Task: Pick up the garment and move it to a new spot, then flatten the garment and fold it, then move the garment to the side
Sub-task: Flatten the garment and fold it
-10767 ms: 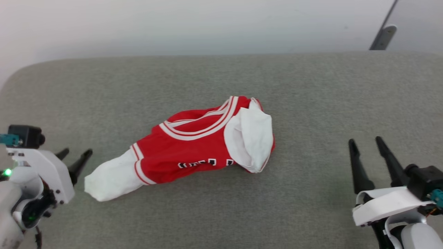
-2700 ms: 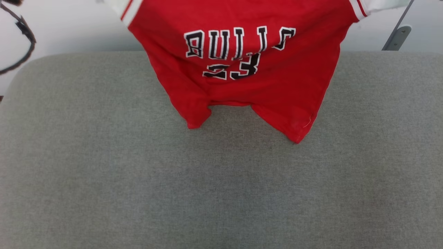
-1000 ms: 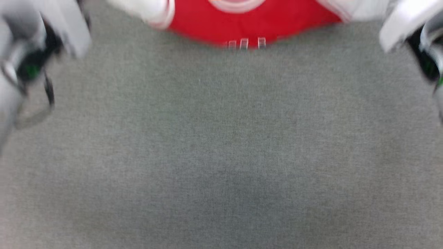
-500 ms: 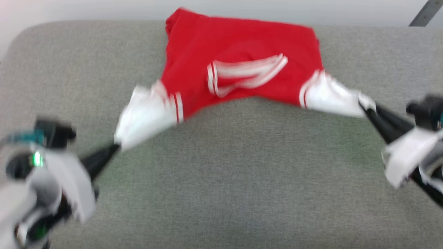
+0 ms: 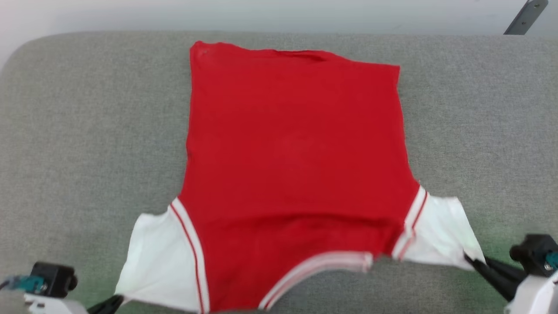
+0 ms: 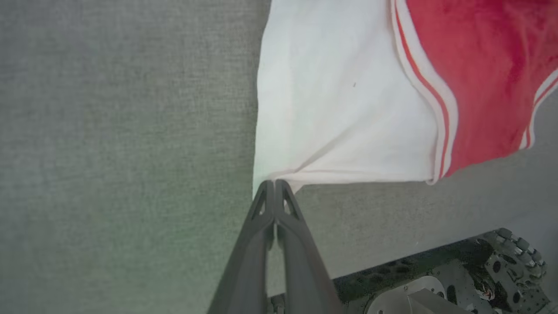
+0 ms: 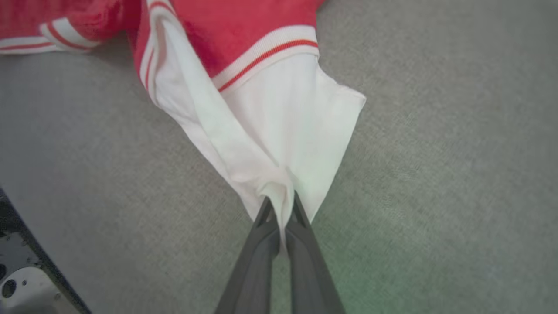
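Holding the red jersey point(image 5: 296, 144) by its two white sleeves, we have it spread plain side up on the grey tabletop point(image 5: 87, 131). Its hem point(image 5: 296, 54) lies at the far side and its striped neckline trim point(image 5: 314, 268) is close to the near edge. Our left tool point(image 6: 274, 183) is clamped shut on the outer corner of the left sleeve point(image 5: 157, 257). Our right tool point(image 7: 281, 200) is closed on the tip of the right sleeve point(image 5: 440, 235).

Each grip takes only a small pinch of cloth, so in our judgement a hard tug could pull a corner free and let that side slacken. The right sleeve is doubled over itself along a long fold, and the cloth puckers at that shoulder. Letting go as it lies would probably carry that crease into the fold. Drawing further toward us risks dragging the neckline over the near edge. Uneven pull between our arms could skew the body, and the hem ripples slightly near its middle.
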Controlling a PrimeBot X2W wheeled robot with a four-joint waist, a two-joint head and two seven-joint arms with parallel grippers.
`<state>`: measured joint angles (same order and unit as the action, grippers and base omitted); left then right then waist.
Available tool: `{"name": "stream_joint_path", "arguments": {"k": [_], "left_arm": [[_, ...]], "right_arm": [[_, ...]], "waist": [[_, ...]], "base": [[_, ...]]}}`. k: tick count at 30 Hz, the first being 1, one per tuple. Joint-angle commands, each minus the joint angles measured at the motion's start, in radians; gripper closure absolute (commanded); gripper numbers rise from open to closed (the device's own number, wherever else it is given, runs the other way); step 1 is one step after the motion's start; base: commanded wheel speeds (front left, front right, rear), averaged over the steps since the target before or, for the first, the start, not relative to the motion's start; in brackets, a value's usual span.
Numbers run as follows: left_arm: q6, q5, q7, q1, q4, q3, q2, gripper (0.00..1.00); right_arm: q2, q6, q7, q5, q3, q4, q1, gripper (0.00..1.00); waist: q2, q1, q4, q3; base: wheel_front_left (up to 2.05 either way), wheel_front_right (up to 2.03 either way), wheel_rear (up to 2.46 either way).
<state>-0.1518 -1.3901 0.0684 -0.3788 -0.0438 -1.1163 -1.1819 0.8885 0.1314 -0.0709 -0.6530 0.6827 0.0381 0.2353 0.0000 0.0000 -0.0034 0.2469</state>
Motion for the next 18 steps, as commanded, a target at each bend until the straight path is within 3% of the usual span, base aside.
{"name": "stream_joint_path", "arguments": {"k": [1,7,16,17,18], "left_arm": [[-0.022,-0.025,0.009,0.029,0.007,-0.002,-0.010,1.00],[-0.088,-0.073,0.028,0.084,0.023,-0.006,-0.033,1.00],[-0.076,-0.062,0.042,0.078,0.008,-0.006,0.009,1.00],[-0.075,-0.061,0.041,0.077,0.008,-0.007,0.013,1.00],[-0.071,-0.062,0.044,0.075,0.008,-0.006,0.019,1.00]], "right_arm": [[0.013,-0.002,-0.021,-0.024,-0.016,-0.009,-0.038,1.00],[0.065,-0.002,-0.111,-0.077,-0.039,-0.043,-0.132,1.00],[0.018,-0.002,-0.179,-0.115,-0.100,-0.042,-0.183,1.00],[0.010,-0.002,-0.194,-0.114,-0.111,-0.036,-0.183,0.80],[-0.002,-0.002,-0.212,-0.118,-0.125,-0.026,-0.184,0.00]], "waist": [[0.0000,0.0000,0.000,0.003],[0.0000,0.0000,0.001,0.019],[0.0000,0.0000,0.006,0.035],[0.0000,0.0000,0.006,0.037],[0.0000,0.0000,0.007,0.038]], "base": [[0.00,0.00,0.00],[0.00,0.00,0.00],[0.00,0.00,0.00],[0.00,0.00,0.00],[0.00,0.00,0.00]]}}
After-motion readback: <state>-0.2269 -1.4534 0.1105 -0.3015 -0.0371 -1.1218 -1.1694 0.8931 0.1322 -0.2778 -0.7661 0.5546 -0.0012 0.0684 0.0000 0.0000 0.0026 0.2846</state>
